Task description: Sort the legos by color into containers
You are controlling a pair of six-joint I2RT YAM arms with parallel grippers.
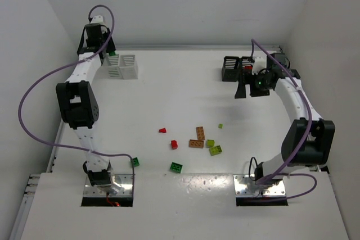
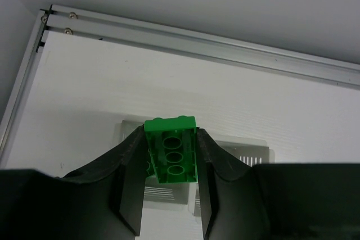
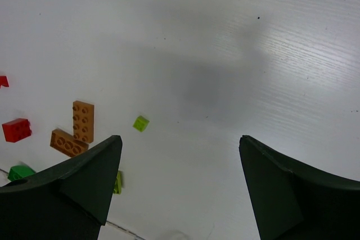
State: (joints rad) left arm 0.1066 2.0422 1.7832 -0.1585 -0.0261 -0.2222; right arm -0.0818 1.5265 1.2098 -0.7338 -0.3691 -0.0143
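White table (image 1: 185, 91): scattered legos (image 1: 196, 143), bins (image 1: 128, 68)

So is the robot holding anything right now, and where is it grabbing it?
Yes. The left gripper pinches a green lego by its two long sides, with the hollow underside showing. The right gripper is open and holds nothing.

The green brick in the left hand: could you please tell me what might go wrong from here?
1. The green brick sits slightly skewed in the shut left hand above the joined white bins; released, it might clip a rim or land in the wrong one.
2. The open right hand hangs close to the black bins and could nudge them.
3. The two orange-brown bricks lie close together, apparently touching, so a pick may drag both.
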